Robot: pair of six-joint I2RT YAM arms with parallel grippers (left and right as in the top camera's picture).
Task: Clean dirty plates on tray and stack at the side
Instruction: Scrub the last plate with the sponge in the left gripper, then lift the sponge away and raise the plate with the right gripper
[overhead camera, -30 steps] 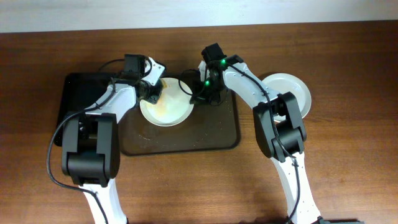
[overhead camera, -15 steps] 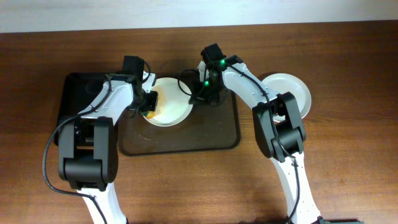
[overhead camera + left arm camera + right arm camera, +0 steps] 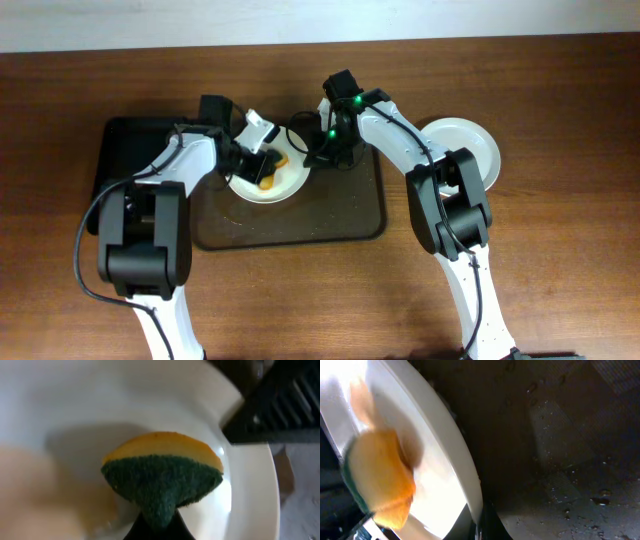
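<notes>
The plate [image 3: 278, 193] is round and white, and it lies on the left half of the tray [image 3: 345, 215], near the back rim. In the right wrist view it looks tipped up a little. A sponge [image 3: 162, 472] is pressed onto the inside of the plate. It is yellow on one side and dark green and rough on the other. The left pincer [image 3: 255, 163] is clenched on the sponge and holds it by one end. Beside the sponge there is a pale brown smear [image 3: 55, 500] on the white. The right pincer [image 3: 318, 155] is clenched on the right rim of the plate, with one finger on each side of the rim. The tray is big and dark brown, with round corners and a raised rim. Little shiny drops [image 3: 560, 487] lie on its bare floor close to the plate. A smaller black tray [image 3: 125, 150] lies just beside it on the left. On the right, off the tray, an other plate [image 3: 472, 140] sits on the brown wooden bench [image 3: 560, 250]. It is plain white, and the right arm [image 3: 440, 190] hides part of it. I cannot tell if more plates lie under it.
</notes>
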